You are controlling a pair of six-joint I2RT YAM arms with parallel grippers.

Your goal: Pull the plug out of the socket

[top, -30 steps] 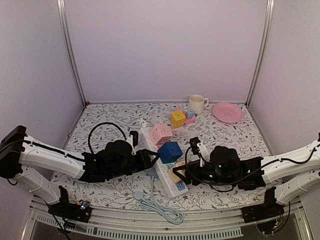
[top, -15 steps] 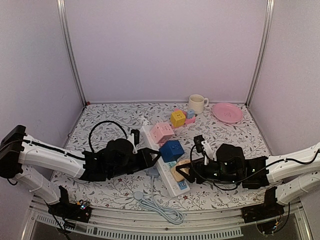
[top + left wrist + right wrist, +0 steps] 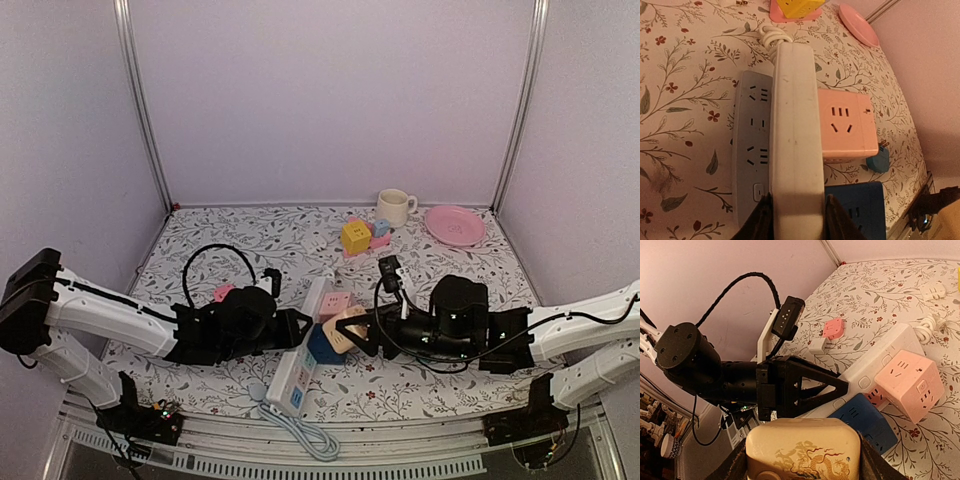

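- My left jaws are clamped on the white power strip (image 3: 298, 362), with one finger (image 3: 761, 222) pressed to each long side.
- The white power strip lies slanted in the middle of the bench (image 3: 230, 235). Its near end is by the front edge, where a pale cable (image 3: 300, 435) loops.
- My right jaws are closed on the cream plug (image 3: 349, 327), a rounded block with a gold dragon print, held just right of the strip.
- From my right wrist, the cream plug (image 3: 802, 450) fills the foreground with the strip beyond it. I cannot tell whether its pins are out of the socket.
- A blue cube adapter (image 3: 320, 348) and a pink cube adapter (image 3: 335, 303) sit against the strip, close beside the plug.
- Toward the far edge, right of centre, stand a yellow cube (image 3: 354, 237), a cream cup (image 3: 395, 207) and a pink plate (image 3: 455, 225), well apart from my arms.
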